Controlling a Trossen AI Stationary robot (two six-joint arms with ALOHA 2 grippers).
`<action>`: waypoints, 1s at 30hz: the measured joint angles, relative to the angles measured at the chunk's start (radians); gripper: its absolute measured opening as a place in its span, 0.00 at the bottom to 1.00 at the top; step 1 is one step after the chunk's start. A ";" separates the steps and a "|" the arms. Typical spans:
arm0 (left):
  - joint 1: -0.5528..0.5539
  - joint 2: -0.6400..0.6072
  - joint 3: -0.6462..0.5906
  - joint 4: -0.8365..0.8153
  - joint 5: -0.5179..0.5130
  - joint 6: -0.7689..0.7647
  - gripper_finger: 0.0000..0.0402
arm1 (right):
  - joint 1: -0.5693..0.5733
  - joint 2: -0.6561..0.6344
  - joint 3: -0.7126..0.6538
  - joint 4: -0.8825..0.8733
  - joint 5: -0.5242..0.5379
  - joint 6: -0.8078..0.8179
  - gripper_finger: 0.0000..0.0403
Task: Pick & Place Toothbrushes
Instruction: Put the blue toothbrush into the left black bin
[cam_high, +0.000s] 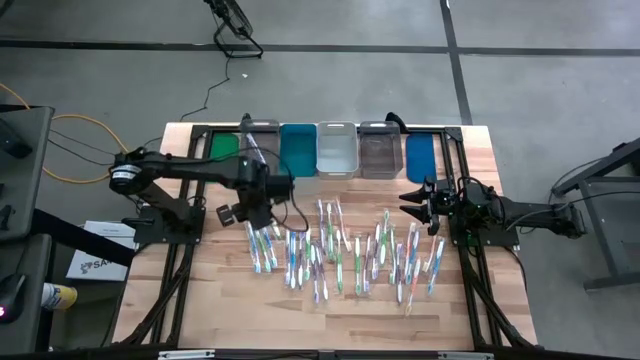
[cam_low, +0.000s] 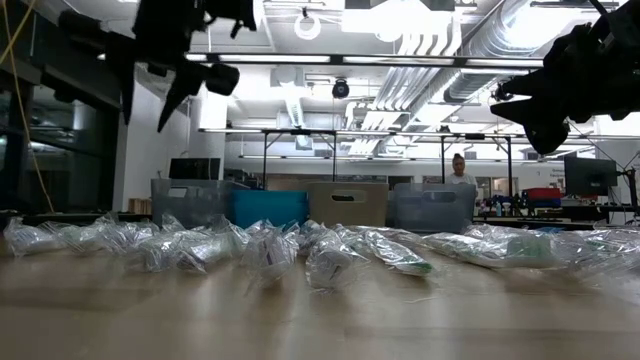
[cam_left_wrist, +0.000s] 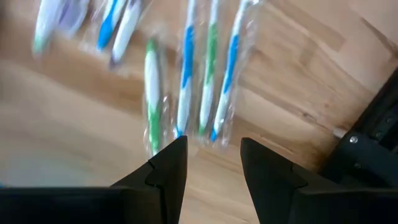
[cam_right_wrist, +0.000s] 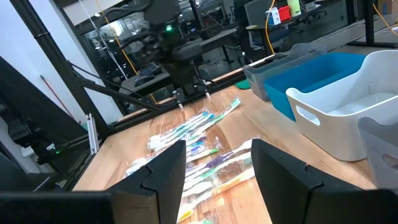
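Note:
The toothbrushes (cam_high: 340, 255) lie in clear wrappers, scattered in a band across the middle of the table; their handles are blue, green, purple and white. My left gripper (cam_high: 243, 212) hangs open above the left end of that band. In the left wrist view, its fingers (cam_left_wrist: 213, 152) stand over a few wrapped brushes (cam_left_wrist: 186, 81) without touching them. My right gripper (cam_high: 412, 197) is open and held high over the right part of the table, near the flat blue mat (cam_high: 422, 155). In the right wrist view, it (cam_right_wrist: 217, 155) looks across the toothbrushes (cam_right_wrist: 193, 134).
A row of bins stands along the far edge: grey, teal (cam_high: 298, 150), white and grey, with a flat green mat at the left end and a flat blue one at the right. Bare wood lies in front of the brushes toward the near edge (cam_high: 320, 325). A person (cam_low: 458, 172) stands far off in the room.

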 joint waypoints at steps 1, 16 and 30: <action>-0.012 0.000 0.000 0.006 0.000 0.004 0.37 | 0.000 0.000 0.000 0.000 0.000 0.000 0.44; -0.029 0.001 0.000 0.015 0.012 -0.024 0.37 | 0.000 0.000 0.000 0.000 0.000 0.000 0.44; -0.059 0.001 -0.023 0.037 0.097 -0.104 0.37 | 0.000 0.000 0.000 0.000 0.000 0.000 0.44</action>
